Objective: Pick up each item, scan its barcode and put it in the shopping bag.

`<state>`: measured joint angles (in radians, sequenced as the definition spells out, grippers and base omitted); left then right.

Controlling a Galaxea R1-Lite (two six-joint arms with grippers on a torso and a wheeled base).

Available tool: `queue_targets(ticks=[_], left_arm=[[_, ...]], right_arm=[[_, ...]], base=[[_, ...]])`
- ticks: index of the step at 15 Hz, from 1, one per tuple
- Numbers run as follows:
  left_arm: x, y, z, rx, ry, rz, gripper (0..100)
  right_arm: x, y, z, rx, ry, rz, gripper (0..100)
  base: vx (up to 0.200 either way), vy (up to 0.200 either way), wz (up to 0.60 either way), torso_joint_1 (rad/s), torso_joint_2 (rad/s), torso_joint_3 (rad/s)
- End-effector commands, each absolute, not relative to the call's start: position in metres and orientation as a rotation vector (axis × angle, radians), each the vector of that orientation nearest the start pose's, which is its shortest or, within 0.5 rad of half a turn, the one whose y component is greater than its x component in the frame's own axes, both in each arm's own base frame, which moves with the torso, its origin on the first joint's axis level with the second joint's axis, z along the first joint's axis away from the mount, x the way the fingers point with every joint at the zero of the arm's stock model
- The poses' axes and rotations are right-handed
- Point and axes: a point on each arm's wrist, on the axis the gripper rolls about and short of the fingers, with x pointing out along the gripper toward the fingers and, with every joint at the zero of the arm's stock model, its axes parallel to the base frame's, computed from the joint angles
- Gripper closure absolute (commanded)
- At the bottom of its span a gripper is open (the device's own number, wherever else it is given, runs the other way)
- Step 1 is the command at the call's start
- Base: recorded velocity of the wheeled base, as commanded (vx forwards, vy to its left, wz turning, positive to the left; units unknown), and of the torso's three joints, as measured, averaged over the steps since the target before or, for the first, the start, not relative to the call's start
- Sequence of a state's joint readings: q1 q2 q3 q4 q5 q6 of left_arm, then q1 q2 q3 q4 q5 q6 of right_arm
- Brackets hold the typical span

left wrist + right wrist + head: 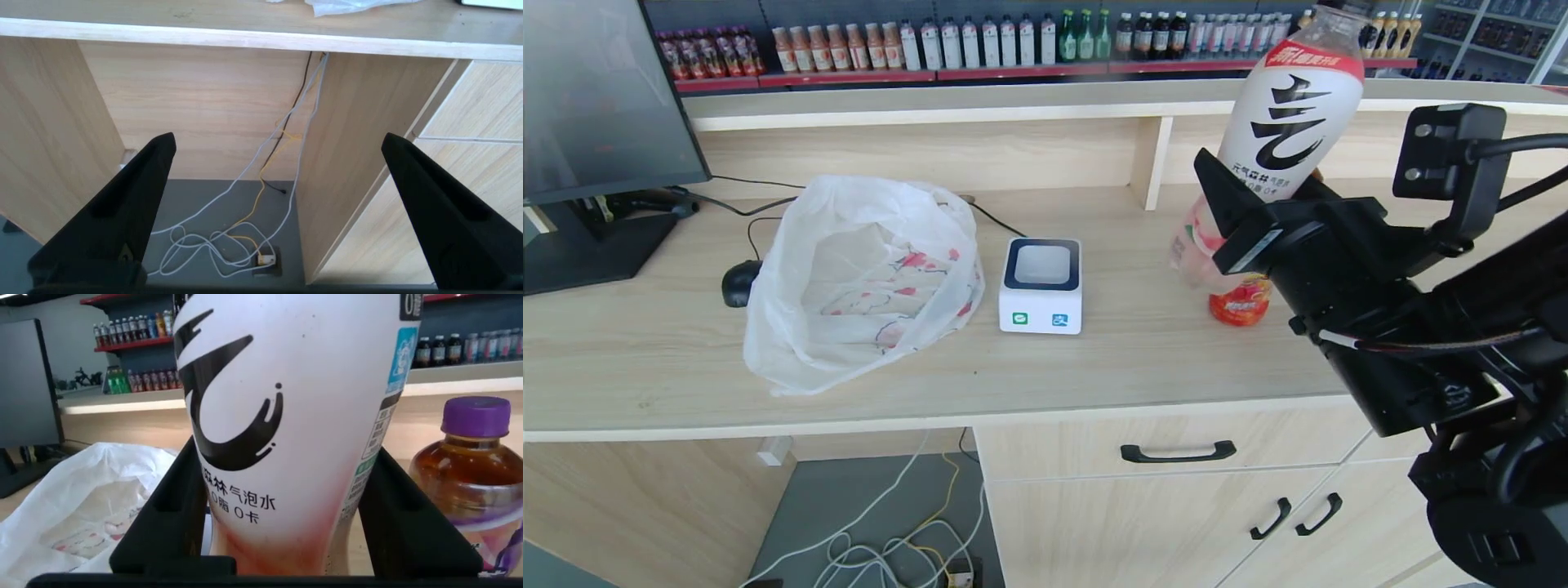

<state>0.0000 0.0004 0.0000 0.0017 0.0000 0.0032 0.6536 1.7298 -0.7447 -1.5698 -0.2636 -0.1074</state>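
White-sleeved plastic sparkling-water bottle (1294,106) is leaning tilted over the desk (1135,359), right of the scanner (1042,284). Judging it stiff, slick-sleeved and weighty if full, so a mid-body hold is suiting it. Right tool (282,531) is pinching its lower body. Left tool (274,212) is sitting spread and empty, well below the scanner.

A big white bottle (1286,122) with black marks and a pink bottom is up off the counter, leaning a little. A brown bottle (474,486) with a purple cap stands near it. The white shopping bag (866,278) sits open beside the small scanner (1042,286)
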Motion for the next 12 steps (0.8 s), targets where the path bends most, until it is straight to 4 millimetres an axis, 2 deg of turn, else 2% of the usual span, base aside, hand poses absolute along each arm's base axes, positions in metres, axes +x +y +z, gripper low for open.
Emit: queue_targets(ticks=[1, 9, 12], left_arm=[[-0.023, 0.000, 0.075, 0.003, 0.002, 0.000, 0], [-0.023, 0.000, 0.075, 0.005, 0.002, 0.000, 0], [-0.023, 0.000, 0.075, 0.005, 0.002, 0.000, 0]], right_arm=[[0.236, 0.171, 0.250, 0.163, -0.552, 0.344, 100], [0.225, 0.162, 0.257, 0.179, -0.566, 0.336, 100], [0.224, 0.162, 0.255, 0.176, -0.561, 0.337, 100]], base=[[0.000, 0.200, 0.00, 0.007, 0.01, 0.007], [0.000, 0.200, 0.00, 0.003, 0.00, -0.001], [0.000, 0.000, 0.00, 0.000, 0.00, 0.000]])
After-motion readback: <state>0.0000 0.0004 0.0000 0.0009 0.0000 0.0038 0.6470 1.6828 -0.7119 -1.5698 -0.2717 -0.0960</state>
